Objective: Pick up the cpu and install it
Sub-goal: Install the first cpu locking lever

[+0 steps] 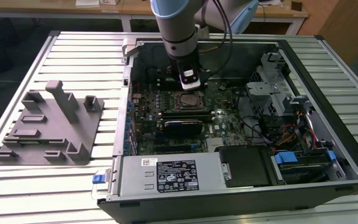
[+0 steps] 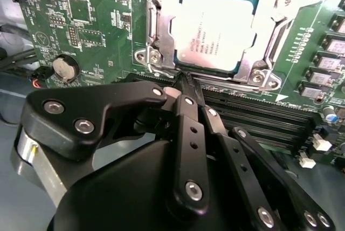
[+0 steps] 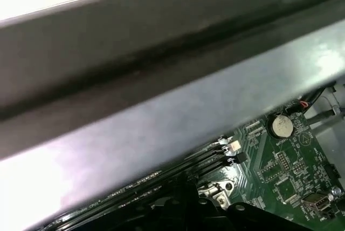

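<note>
The cpu (image 2: pixel 215 31) lies flat in the motherboard socket, silvery top plate up, framed by the socket's metal bracket (image 2: pixel 156 31). In the exterior view the cpu (image 1: pixel 185 99) sits near the middle of the open computer case. My gripper (image 2: pixel 185 80) hovers just beside the socket's edge, its black fingers (image 2: pixel 188 128) drawn together to a point with nothing between them. In the exterior view the gripper (image 1: pixel 190 87) hangs from the arm directly over the board, just behind the socket.
A grey plastic fixture block (image 1: pixel 48 126) stands on the slatted table at the exterior view's left. The case (image 1: pixel 124 116) holds a power supply (image 1: pixel 169 175), drive bays (image 1: pixel 278 93) and cables. A coin cell (image 3: pixel 280 126) and memory slots (image 2: pixel 253 117) lie near the socket. A case wall (image 3: pixel 161 80) passes close by.
</note>
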`<state>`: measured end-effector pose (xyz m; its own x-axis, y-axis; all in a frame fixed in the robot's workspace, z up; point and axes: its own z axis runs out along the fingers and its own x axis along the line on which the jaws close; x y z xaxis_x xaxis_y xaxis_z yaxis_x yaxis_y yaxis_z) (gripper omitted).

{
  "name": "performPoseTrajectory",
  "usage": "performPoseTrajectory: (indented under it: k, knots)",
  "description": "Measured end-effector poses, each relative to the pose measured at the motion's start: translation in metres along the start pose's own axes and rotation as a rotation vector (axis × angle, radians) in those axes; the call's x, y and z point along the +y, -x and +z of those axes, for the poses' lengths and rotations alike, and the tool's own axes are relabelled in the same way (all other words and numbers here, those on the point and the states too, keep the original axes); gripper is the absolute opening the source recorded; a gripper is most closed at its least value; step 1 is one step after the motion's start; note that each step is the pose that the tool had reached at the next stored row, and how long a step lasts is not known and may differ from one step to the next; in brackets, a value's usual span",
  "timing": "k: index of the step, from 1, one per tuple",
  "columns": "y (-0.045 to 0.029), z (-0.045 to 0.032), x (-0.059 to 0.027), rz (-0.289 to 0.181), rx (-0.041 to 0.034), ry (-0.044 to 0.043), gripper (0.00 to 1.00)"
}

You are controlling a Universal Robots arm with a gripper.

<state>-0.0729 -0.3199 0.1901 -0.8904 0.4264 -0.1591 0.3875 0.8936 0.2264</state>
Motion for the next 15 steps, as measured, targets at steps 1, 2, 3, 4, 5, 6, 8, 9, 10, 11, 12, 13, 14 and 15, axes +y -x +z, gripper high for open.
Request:
performPoseTrajectory:
  k: [1,2,3,4,5,6,8,9,10,11,12,13,14,15]
  knots:
    - [0.0008,0.0003,0.0003,0.000,0.0000,-0.0002,0.11]
    - [0.0016,0.0006,0.0006,0.001,-0.0001,-0.0003,0.11]
    - [0.0022,0.0007,0.0009,0.001,-0.0001,-0.0004,0.11]
    - [0.0026,0.0008,0.0010,0.001,-0.0001,-0.0003,0.11]
    - [0.0031,0.0009,0.0012,0.001,0.0001,0.0000,0.11]
    - [0.0034,0.0011,0.0014,0.001,0.0003,0.0008,0.11]
    - [0.0039,0.0012,0.0016,0.002,0.0015,0.0035,0.11]
    - [0.0040,0.0012,0.0016,0.003,0.0025,0.0055,0.11]
    - [0.0040,0.0012,0.0016,0.003,0.0035,0.0079,0.11]
    - [0.0041,0.0013,0.0016,0.004,0.0049,0.0113,0.11]
    - [0.0041,0.0012,0.0016,0.005,0.0063,0.0140,0.11]
    - [0.0042,0.0012,0.0017,0.006,0.0074,0.0162,0.11]
    - [0.0042,0.0012,0.0017,0.006,0.0082,0.0181,0.11]
    - [0.0042,0.0012,0.0018,0.006,0.0083,0.0189,0.11]
